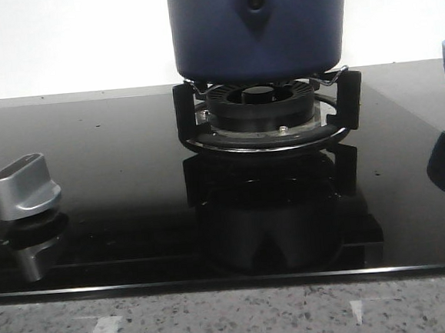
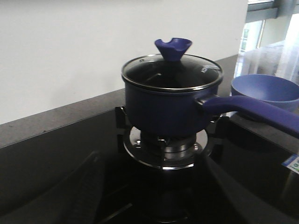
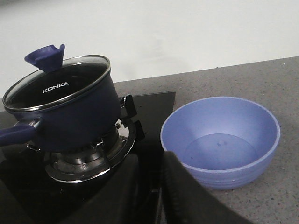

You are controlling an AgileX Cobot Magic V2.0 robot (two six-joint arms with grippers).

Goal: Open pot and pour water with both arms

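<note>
Pot (image 2: 168,107) sat on burner (image 1: 263,109), lid (image 3: 58,81) on, knob (image 2: 173,46) untouched. Bowl (image 3: 219,140) stood near, on counter.
Left fingers (image 2: 88,186), right fingers (image 3: 187,196) apart, holding nothing.
Risk: glass lid slipping from knob grip; handle (image 2: 257,109) tilt spilling water past bowl.

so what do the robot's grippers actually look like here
Little shows. The left gripper appears only as dark, blurred fingers, one faintly ribbed. The right gripper shows black, smooth, rounded fingers. No cables or markings are visible, and neither arm appears in the front view.
</note>
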